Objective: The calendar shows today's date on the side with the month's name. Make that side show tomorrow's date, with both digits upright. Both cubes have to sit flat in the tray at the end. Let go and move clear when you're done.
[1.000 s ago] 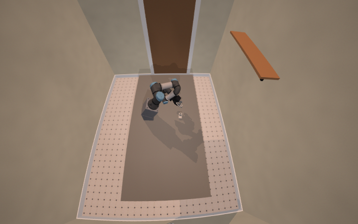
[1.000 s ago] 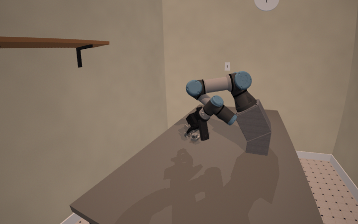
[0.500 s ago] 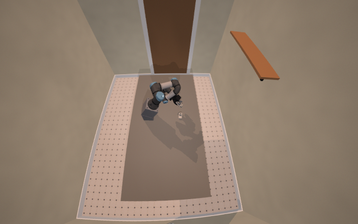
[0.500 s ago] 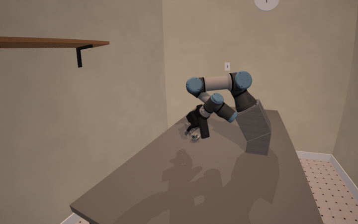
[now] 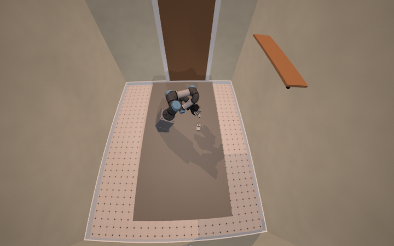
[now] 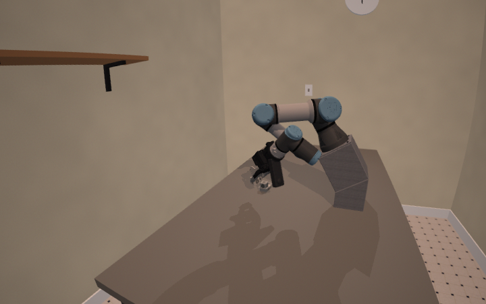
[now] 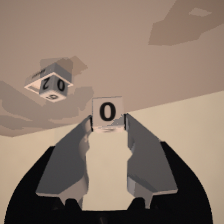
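Grey-brown counter (image 5: pixel 180 180) (image 6: pixel 229 222). Calendar tray (image 5: pixel 198 130) (image 7: pixel 35 86) on it, one cube (image 7: pixel 54 88) inside. Near the tray, raised: tool (image 5: pixel 198 113) (image 6: pixel 256 179) (image 7: pixel 108 115), clamped on a second cube (image 7: pixel 107 112), "0" visible.

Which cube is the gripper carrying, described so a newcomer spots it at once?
From the grey table, go to the arm's black gripper. The held cube is the white one between its fingertips, showing a black 0; the other cube sits in the calendar tray.
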`<state>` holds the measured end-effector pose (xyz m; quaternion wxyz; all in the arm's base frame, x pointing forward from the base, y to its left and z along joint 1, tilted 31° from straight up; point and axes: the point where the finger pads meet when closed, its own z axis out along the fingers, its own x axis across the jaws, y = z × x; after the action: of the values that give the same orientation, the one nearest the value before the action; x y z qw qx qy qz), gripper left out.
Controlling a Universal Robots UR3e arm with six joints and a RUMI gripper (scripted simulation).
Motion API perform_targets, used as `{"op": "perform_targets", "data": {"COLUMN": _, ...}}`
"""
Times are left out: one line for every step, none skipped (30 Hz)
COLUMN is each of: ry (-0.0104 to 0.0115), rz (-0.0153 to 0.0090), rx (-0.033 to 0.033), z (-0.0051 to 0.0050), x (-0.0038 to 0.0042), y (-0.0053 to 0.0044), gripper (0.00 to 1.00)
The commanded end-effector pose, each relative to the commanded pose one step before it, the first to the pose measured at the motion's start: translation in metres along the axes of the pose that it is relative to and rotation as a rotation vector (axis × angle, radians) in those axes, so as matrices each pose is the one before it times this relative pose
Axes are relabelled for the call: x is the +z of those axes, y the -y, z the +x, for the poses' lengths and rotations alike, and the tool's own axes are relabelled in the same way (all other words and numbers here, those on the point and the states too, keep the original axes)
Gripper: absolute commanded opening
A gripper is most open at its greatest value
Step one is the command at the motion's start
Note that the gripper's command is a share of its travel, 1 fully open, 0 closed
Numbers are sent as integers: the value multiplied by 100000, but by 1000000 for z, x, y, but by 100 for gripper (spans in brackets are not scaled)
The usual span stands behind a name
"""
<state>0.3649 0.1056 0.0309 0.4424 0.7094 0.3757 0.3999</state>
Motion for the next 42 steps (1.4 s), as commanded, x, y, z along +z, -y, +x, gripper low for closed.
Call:
{"op": "perform_targets", "data": {"ry": -182, "rz": 3223, "rx": -607, "z": 2247, "x": 1895, "y": -349, "gripper": 11}}
{"op": "perform_targets", "data": {"ry": -10, "rz": 594, "rx": -80, "z": 308, "x": 375, "y": -334, "gripper": 11}}
{"op": "perform_targets", "data": {"ry": -9, "rz": 633, "rx": -79, "z": 295, "x": 368, "y": -336, "gripper": 11}}
{"op": "perform_targets", "data": {"ry": -9, "rz": 671, "rx": -76, "z": 276, "x": 355, "y": -334, "gripper": 11}}
{"op": "perform_targets", "data": {"ry": -9, "rz": 706, "rx": -72, "z": 252, "x": 336, "y": -326, "gripper": 11}}
{"op": "perform_targets", "data": {"ry": -8, "rz": 738, "rx": -67, "z": 222, "x": 310, "y": -313, "gripper": 11}}
{"op": "perform_targets", "data": {"ry": -7, "rz": 768, "rx": -60, "z": 188, "x": 278, "y": -295, "gripper": 11}}
{"op": "perform_targets", "data": {"ry": -6, "rz": 794, "rx": -52, "z": 150, "x": 241, "y": -271, "gripper": 11}}
{"op": "perform_targets", "data": {"ry": 0, "rz": 0, "rx": 0, "z": 0, "x": 0, "y": 0, "gripper": 11}}
{"op": "perform_targets", "data": {"ry": 0, "rz": 0, "rx": 0, "z": 0, "x": 0, "y": 0, "gripper": 11}}
{"op": "perform_targets", "data": {"ry": -6, "rz": 816, "rx": -43, "z": 110, "x": 200, "y": -243, "gripper": 11}}
{"op": "perform_targets", "data": {"ry": -5, "rz": 835, "rx": -33, "z": 67, "x": 155, "y": -210, "gripper": 11}}
{"op": "perform_targets", "data": {"ry": -4, "rz": 850, "rx": -22, "z": 24, "x": 107, "y": -173, "gripper": 11}}
{"op": "perform_targets", "data": {"ry": -3, "rz": 860, "rx": -11, "z": -19, "x": 57, "y": -133, "gripper": 11}}
{"op": "perform_targets", "data": {"ry": -3, "rz": 866, "rx": 0, "z": -61, "x": 7, "y": -91, "gripper": 11}}
{"op": "perform_targets", "data": {"ry": -2, "rz": 868, "rx": 11, "z": -102, "x": -43, "y": -47, "gripper": 11}}
{"op": "perform_targets", "data": {"ry": -2, "rz": 866, "rx": 23, "z": -140, "x": -91, "y": -2, "gripper": 11}}
{"op": "perform_targets", "data": {"ry": -2, "rz": 858, "rx": 33, "z": -174, "x": -137, "y": 43, "gripper": 11}}
{"op": "perform_targets", "data": {"ry": -1, "rz": 847, "rx": 44, "z": -205, "x": -180, "y": 86, "gripper": 11}}
{"op": "perform_targets", "data": {"ry": -1, "rz": 831, "rx": 53, "z": -232, "x": -218, "y": 127, "gripper": 11}}
{"op": "perform_targets", "data": {"ry": -1, "rz": 811, "rx": 61, "z": -254, "x": -252, "y": 165, "gripper": 11}}
{"op": "perform_targets", "data": {"ry": -1, "rz": 786, "rx": 69, "z": -271, "x": -280, "y": 199, "gripper": 11}}
{"op": "perform_targets", "data": {"ry": -1, "rz": 758, "rx": 75, "z": -283, "x": -303, "y": 229, "gripper": 11}}
{"op": "perform_targets", "data": {"ry": -2, "rz": 726, "rx": 79, "z": -290, "x": -319, "y": 254, "gripper": 11}}
{"op": "perform_targets", "data": {"ry": -2, "rz": 691, "rx": 82, "z": -293, "x": -329, "y": 273, "gripper": 11}}
{"op": "perform_targets", "data": {"ry": 0, "rz": 0, "rx": 0, "z": 0, "x": 0, "y": 0, "gripper": 11}}
{"op": "perform_targets", "data": {"ry": 0, "rz": 0, "rx": 0, "z": 0, "x": 0, "y": 0, "gripper": 11}}
{"op": "perform_targets", "data": {"ry": -2, "rz": 652, "rx": 84, "z": -291, "x": -334, "y": 285, "gripper": 11}}
{"op": "perform_targets", "data": {"ry": -2, "rz": 611, "rx": 84, "z": -284, "x": -332, "y": 292, "gripper": 11}}
{"op": "perform_targets", "data": {"ry": -2, "rz": 567, "rx": 83, "z": -274, "x": -325, "y": 293, "gripper": 11}}
{"op": "perform_targets", "data": {"ry": -2, "rz": 521, "rx": 80, "z": -260, "x": -312, "y": 288, "gripper": 11}}
{"op": "perform_targets", "data": {"ry": -2, "rz": 474, "rx": 76, "z": -243, "x": -295, "y": 277, "gripper": 11}}
{"op": "perform_targets", "data": {"ry": -2, "rz": 426, "rx": 68, "z": -224, "x": -274, "y": 262, "gripper": 11}}
{"op": "perform_targets", "data": {"ry": -2, "rz": 377, "rx": 60, "z": -202, "x": -250, "y": 242, "gripper": 11}}
{"op": "perform_targets", "data": {"ry": -2, "rz": 329, "rx": 53, "z": -179, "x": -223, "y": 219, "gripper": 11}}
{"op": "perform_targets", "data": {"ry": -2, "rz": 281, "rx": 45, "z": -156, "x": -194, "y": 193, "gripper": 11}}
{"op": "perform_targets", "data": {"ry": -2, "rz": 235, "rx": 37, "z": -132, "x": -165, "y": 165, "gripper": 11}}
{"op": "perform_targets", "data": {"ry": -1, "rz": 191, "rx": 30, "z": -108, "x": -136, "y": 137, "gripper": 11}}
{"op": "perform_targets", "data": {"ry": -1, "rz": 149, "rx": 22, "z": -85, "x": -107, "y": 109, "gripper": 11}}
{"op": "perform_targets", "data": {"ry": -1, "rz": 111, "rx": 16, "z": -64, "x": -80, "y": 82, "gripper": 11}}
{"op": "perform_targets", "data": {"ry": -1, "rz": 77, "rx": 10, "z": -45, "x": -56, "y": 58, "gripper": 11}}
{"op": "perform_targets", "data": {"ry": 0, "rz": 49, "rx": 5, "z": -29, "x": -36, "y": 36, "gripper": 11}}
